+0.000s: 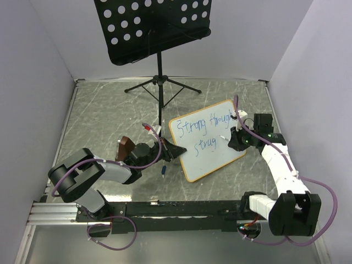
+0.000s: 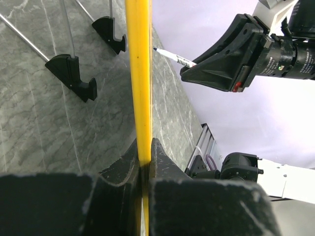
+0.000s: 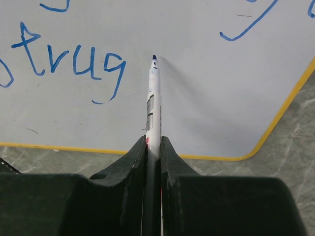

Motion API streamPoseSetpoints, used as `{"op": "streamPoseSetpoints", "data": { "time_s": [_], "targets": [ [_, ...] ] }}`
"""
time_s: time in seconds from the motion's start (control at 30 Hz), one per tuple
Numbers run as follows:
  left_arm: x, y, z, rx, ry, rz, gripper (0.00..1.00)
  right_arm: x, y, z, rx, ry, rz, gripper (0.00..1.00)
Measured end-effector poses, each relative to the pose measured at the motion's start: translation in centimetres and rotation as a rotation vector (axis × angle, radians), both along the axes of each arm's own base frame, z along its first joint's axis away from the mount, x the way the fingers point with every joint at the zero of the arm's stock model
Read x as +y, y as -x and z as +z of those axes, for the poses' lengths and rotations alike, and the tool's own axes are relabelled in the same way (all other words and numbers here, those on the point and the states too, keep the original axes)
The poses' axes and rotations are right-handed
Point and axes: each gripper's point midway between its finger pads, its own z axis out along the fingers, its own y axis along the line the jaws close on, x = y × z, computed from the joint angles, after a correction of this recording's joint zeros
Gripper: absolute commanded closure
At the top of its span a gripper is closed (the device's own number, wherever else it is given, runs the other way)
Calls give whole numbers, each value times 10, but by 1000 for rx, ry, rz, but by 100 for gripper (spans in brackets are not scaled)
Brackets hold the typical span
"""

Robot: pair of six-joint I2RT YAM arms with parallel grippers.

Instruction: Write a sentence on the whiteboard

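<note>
**Whiteboard** (image 1: 208, 142): lies askew, right of worktop centre. Its left edge is pinched by the left gripper (image 2: 144, 153), with the fingers pressed onto the frame.

**Sentence** (image 3: 74, 64): "Strong through" is written; the second line reads as far as "strug".

**Marker** (image 3: 153, 96): clamped in the right gripper (image 3: 153, 143), with the tip just right of the last "g". Contact with the surface cannot be told.

**Step in hand:** the next letter. Light, even pressure is advised, with spacing matched and the baseline kept level. The room left toward the frame should be watched and the board held firm.
</note>
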Motion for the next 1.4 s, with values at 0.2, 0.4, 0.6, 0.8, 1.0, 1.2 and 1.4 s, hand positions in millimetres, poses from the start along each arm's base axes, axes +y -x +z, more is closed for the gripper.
{"op": "streamPoseSetpoints", "data": {
  "time_s": [0.2, 0.4, 0.6, 0.8, 1.0, 1.2, 1.4],
  "targets": [
    [0, 0, 1, -2, 1, -2, 99, 0, -2, -4, 10, 0, -1, 100],
    [0, 0, 0, 4, 2, 0, 99, 1, -3, -7, 26, -9, 2, 100],
    [0, 0, 0, 4, 2, 0, 99, 5, -2, -6, 22, -22, 21, 100],
    [0, 0, 0, 4, 2, 0, 99, 9, 1, -6, 17, -26, 63, 100],
    [0, 0, 0, 4, 2, 0, 99, 8, 6, -8, 17, -10, 92, 100],
    [0, 0, 0, 4, 2, 0, 99, 7, 13, -12, 24, 4, 108, 100],
    [0, 0, 0, 3, 2, 0, 99, 2, 13, -13, 28, 13, 87, 100]
  ]
}}
